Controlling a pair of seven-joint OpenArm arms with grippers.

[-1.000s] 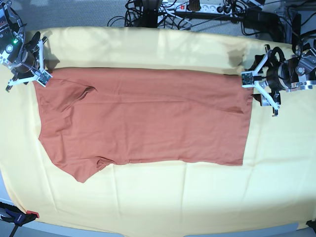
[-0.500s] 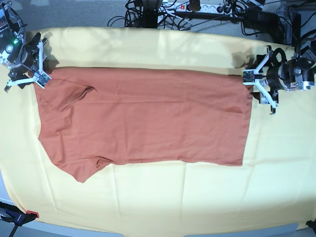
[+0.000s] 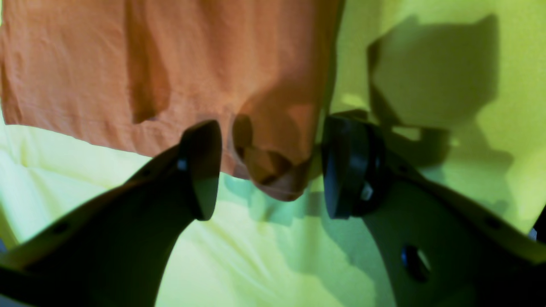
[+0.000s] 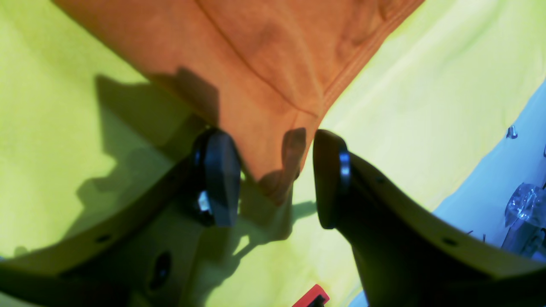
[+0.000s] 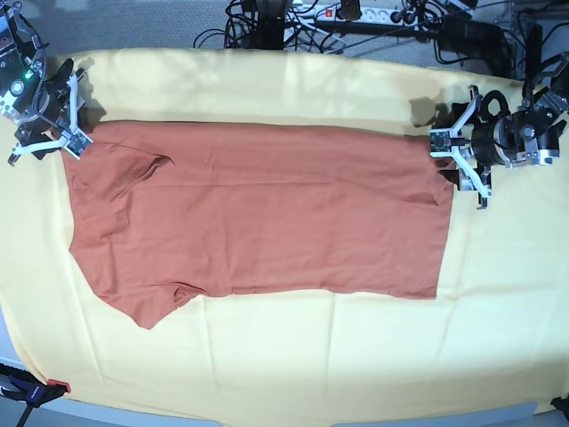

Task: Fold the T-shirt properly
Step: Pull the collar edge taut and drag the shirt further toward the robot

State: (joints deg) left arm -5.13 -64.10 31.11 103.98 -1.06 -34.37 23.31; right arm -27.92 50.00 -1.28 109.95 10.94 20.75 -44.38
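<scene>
Left gripper — right edge of the base frame, jaws spread wide astride the shirt's upper right corner, nothing clamped. In its wrist view a rumpled tip of fabric hangs between the two pads, touching neither that can be seen.

Right gripper — upper left of the base frame, jaws parted and straddling the opposite corner; the wrist view shows a pointed, seamed tip of fabric lying in the gap, not pinched.

Items, largest first:

- Yellow cloth — covers the bench, lightly creased, showing on all sides of the garment.
- T-shirt — rust-orange, lying flat across the middle of the frame, apparently already doubled lengthwise, one sleeve jutting toward the lower left.
- Red-tipped clamp — lower left corner, well apart from the shirt.
- Cables and power strip — top edge, beyond the cloth.

Step in hand, by judgement: positioning on the two upper corners ahead of a fold. Next move calls for both grippers to close on their corners together, catching all layers, before any lift.
</scene>
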